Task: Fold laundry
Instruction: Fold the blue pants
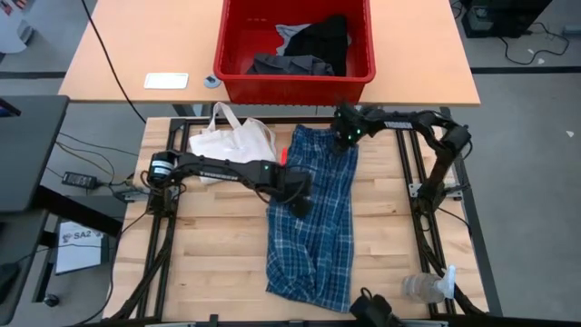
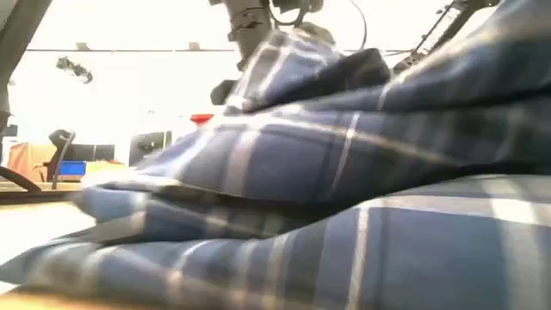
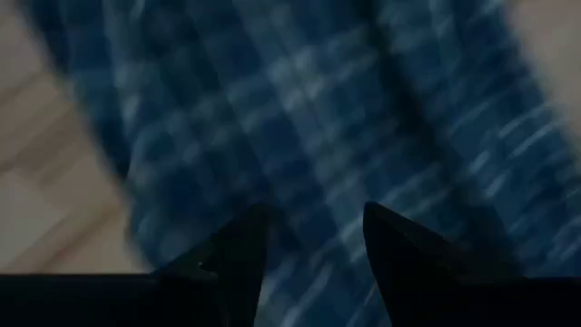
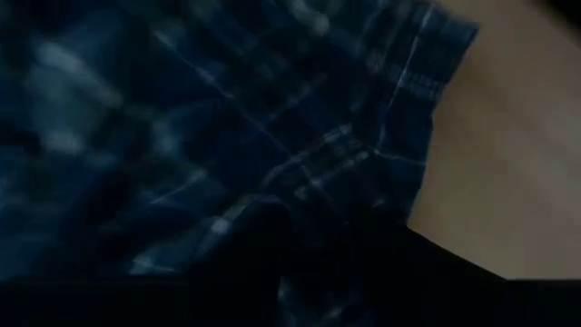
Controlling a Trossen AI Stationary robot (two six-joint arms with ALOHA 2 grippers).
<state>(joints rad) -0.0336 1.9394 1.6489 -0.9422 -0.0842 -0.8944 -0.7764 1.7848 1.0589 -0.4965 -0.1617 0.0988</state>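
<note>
Plaid garment (image 1: 313, 218) flat on table (image 1: 209, 254). Left gripper (image 3: 309, 238) fingers apart over its left edge; right gripper (image 1: 344, 134) at far edge, grip indeterminate.

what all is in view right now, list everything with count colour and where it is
plaid garment: one, blue and white, spread lengthwise down the middle of the wooden table
tote bag: one, cream, on the table's far left part, beside the plaid garment
red bin: one, on the far table behind the work table
clothes in the bin: a few, black, dark grey and light grey, exact count unclear
white card: one, on the far table left of the bin
clear bottle: one, at the table's near right edge
left gripper: one, dark, jaws apart, over the garment's left edge at mid length
right gripper: one, dark, at the garment's far end
</note>
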